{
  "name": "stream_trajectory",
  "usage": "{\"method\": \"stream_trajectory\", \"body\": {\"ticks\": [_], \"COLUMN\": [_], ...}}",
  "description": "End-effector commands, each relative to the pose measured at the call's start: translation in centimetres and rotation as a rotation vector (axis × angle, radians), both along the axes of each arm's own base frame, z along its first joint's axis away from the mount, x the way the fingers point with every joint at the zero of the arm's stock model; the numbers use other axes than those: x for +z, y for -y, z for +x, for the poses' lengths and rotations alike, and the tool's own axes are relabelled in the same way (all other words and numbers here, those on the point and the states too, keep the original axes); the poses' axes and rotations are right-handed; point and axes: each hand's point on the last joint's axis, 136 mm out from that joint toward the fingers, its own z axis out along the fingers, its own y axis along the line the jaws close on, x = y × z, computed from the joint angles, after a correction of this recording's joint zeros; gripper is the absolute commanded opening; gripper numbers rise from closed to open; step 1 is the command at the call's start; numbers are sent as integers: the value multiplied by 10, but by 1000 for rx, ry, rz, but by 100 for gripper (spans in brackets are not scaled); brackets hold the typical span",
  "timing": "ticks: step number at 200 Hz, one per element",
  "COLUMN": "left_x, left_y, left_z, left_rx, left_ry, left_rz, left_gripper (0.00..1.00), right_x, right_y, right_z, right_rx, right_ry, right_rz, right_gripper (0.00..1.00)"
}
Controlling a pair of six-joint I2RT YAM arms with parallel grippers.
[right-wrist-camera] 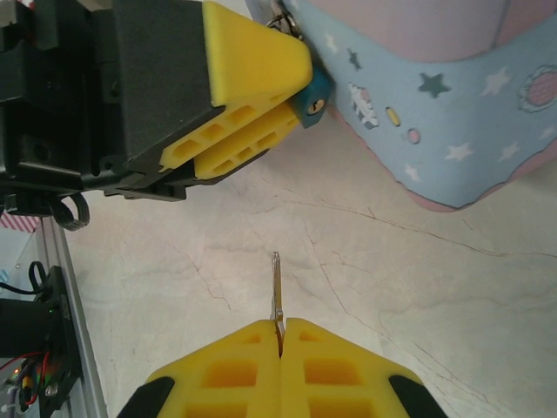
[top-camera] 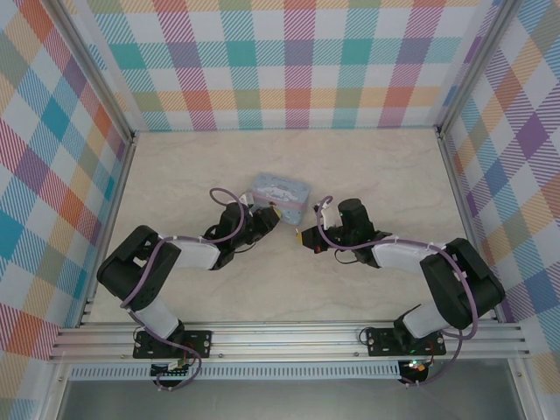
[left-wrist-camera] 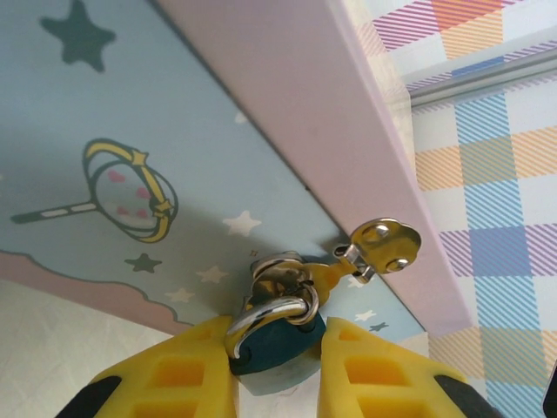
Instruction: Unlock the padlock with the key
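Yellow fingertips (right-wrist-camera: 235, 370) of the right hand (right-wrist-camera: 280, 338) sit at the bottom of the right wrist view, pressed together with no gap. Pinched between them is the key (right-wrist-camera: 276, 292), a thin silvery blade standing straight out from the tips. It hangs above bare bench (right-wrist-camera: 409, 261), aimed toward the left hand (right-wrist-camera: 261, 96) further off, with open marble-patterned surface between the two.

The left hand is closed narrowly on the padlock (right-wrist-camera: 312, 97) — a corner of the dark blue-teal body pokes out past the fingers, and a small brassy keyhole (right-wrist-camera: 318, 106) faces the key.

In the left wrist view the padlock (left-wrist-camera: 280, 359) sits between the two yellow fingers (left-wrist-camera: 187, 374), touching both. Its silver shackle (left-wrist-camera: 261, 311) is threaded through the fittings of the metal clasp (left-wrist-camera: 383, 242) on the light-blue, star-printed tin (left-wrist-camera: 130, 104).

From above, the tin (top-camera: 280, 194) stands near the middle of the bench (top-camera: 367, 166). The left hand (top-camera: 269, 217) is against its near side, and the right hand (top-camera: 304, 234) is near it to the right, apart from the tin.
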Motion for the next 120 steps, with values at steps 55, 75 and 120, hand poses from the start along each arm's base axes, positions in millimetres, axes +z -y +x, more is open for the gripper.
{"method": "stream_trajectory", "body": {"ticks": [55, 75, 120], "left_x": [36, 37, 37], "left_y": [11, 11, 12], "left_z": [5, 4, 1], "left_rx": [17, 13, -1], "left_ry": [10, 8, -2], "left_rz": [-118, -122, -119], "left_gripper": [0, 0, 0], "right_x": [10, 8, 2], "right_y": [-13, -17, -21], "right_z": [6, 8, 13], "right_rx": [84, 106, 155], "right_ry": [77, 69, 64], "right_rz": [0, -20, -122], "right_gripper": [4, 4, 3]}}
